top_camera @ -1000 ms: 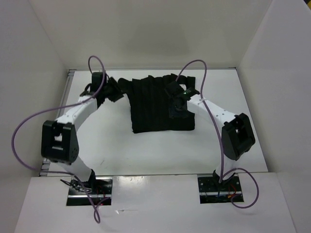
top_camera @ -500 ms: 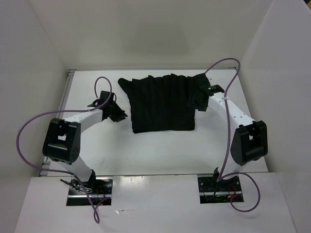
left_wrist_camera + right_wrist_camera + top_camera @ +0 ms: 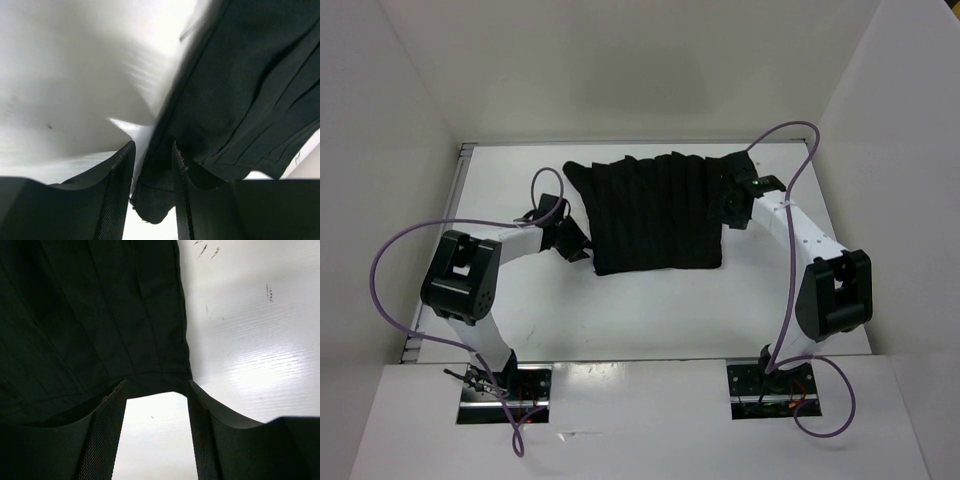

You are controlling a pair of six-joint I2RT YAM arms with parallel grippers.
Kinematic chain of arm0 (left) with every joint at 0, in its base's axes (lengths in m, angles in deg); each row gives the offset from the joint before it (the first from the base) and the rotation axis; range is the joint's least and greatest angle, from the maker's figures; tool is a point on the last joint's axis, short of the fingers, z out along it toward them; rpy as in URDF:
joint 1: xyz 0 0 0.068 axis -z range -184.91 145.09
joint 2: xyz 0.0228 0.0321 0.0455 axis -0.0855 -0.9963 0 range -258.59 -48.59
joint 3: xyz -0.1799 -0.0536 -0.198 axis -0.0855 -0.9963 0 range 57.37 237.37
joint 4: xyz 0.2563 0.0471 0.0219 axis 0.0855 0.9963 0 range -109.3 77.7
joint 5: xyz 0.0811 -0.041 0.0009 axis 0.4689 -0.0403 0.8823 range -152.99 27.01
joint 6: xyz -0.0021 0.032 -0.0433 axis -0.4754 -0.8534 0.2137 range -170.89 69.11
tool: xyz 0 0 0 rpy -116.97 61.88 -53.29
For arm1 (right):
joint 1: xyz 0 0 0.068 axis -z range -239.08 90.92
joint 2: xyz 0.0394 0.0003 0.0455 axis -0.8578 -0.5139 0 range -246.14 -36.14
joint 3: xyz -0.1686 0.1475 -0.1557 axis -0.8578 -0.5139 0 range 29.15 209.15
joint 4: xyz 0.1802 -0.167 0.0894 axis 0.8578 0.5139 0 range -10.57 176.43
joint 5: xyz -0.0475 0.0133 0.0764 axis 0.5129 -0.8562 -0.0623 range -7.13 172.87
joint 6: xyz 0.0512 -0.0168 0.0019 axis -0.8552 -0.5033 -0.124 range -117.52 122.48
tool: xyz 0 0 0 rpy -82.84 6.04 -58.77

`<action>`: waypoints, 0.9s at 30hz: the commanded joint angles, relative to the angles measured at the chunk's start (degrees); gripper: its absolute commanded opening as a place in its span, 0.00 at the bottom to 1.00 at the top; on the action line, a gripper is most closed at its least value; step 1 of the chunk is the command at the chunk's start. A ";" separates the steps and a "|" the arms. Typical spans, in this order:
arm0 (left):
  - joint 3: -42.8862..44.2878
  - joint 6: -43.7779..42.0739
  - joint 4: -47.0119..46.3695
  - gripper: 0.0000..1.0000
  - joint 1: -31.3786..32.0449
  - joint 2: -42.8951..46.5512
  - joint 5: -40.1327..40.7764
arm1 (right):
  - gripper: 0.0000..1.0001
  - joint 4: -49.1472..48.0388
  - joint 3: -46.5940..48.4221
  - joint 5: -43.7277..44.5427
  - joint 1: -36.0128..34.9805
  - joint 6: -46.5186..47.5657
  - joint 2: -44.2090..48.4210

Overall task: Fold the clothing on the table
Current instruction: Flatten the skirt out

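There is 1 piece of black clothing (image 3: 655,215) on 1 white table (image 3: 620,320), with 3 white walls around it. There are 2 robot arms, the left arm (image 3: 510,243) and the right arm (image 3: 800,235), and 2 grippers, the left gripper (image 3: 575,240) and the right gripper (image 3: 728,205), each with 2 fingers. There are also 2 purple cables, the left cable (image 3: 390,250) and the right cable (image 3: 790,260), 1 per arm.

White glossy table (image 3: 650,310) fills mid-frame in top view, w/ thin metal edge strip (image 3: 463,158) down its left side. Black clothing (image 3: 655,215) lies flat on it, upper centre, wrinkled in vertical ridges, w/ a flap poking out at upper-left corner. Rt wrist view: few small dark specks (image 3: 269,292) on tabletop, upper right.
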 commanded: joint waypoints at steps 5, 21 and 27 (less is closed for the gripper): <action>-5.00 1.01 2.69 0.44 2.50 2.46 -3.21 | 0.57 -2.55 -2.08 -3.64 2.98 -0.30 -1.06; -4.13 1.54 4.18 0.44 9.35 0.10 -4.26 | 0.55 -9.06 -7.26 -18.15 11.16 -0.83 -11.52; -3.59 2.07 3.65 0.44 9.88 -1.05 -4.26 | 0.55 -9.59 -7.79 -16.31 11.68 -0.83 -12.14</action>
